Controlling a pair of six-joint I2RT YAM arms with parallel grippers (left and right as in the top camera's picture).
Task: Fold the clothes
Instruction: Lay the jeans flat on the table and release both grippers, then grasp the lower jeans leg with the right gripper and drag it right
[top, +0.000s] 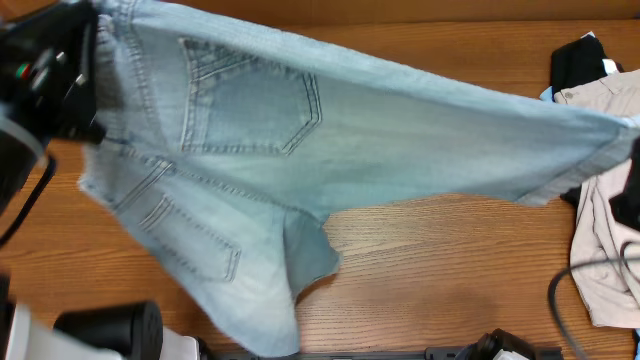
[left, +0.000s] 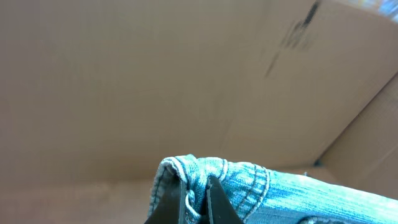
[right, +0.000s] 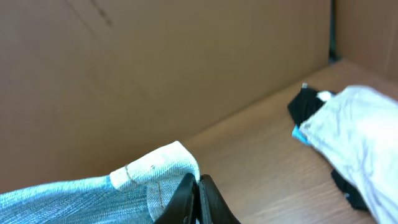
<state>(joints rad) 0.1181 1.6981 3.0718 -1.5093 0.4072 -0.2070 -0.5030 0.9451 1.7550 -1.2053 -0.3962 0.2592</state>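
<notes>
Denim jeans (top: 300, 150) stretch sideways, waistband pinched in left fingers (left: 219, 202), hem pinched in right fingers (right: 211, 205).

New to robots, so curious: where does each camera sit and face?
Overhead: above the table, facing down on the jeans; left arm top-left.
Left wrist: behind the left gripper, which pinches jeans; faces cardboard.
Right wrist: behind the right gripper, which pinches jeans; faces cardboard.
Shared by overhead and right wrist: beige trousers.
</notes>
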